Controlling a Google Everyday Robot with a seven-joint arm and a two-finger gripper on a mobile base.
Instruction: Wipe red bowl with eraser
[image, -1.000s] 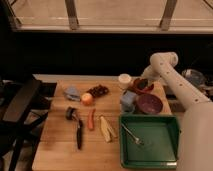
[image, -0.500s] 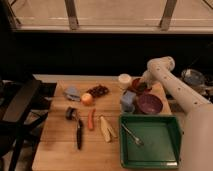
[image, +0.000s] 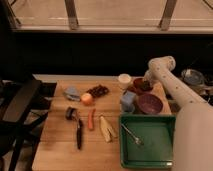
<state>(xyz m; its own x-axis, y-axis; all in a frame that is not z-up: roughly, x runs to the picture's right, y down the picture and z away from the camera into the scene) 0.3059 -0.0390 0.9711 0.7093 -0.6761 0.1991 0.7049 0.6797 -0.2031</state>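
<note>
The red bowl (image: 138, 88) sits at the back right of the wooden table, just behind the dark purple bowl (image: 149, 104). My gripper (image: 145, 82) hangs from the white arm, which reaches in from the right, and is down at the red bowl, covering its right part. The eraser does not show; it is hidden or out of view.
A white cup (image: 124, 80) stands left of the red bowl and a blue block (image: 128, 101) in front of it. A green tray (image: 150, 136) holds a fork. An apple (image: 87, 98), carrot (image: 91, 119), banana (image: 106, 129) and black-handled tool (image: 79, 132) lie to the left.
My gripper has shifted a little to the right and back over the red bowl, staying low at it. Nothing else on the table has moved.
</note>
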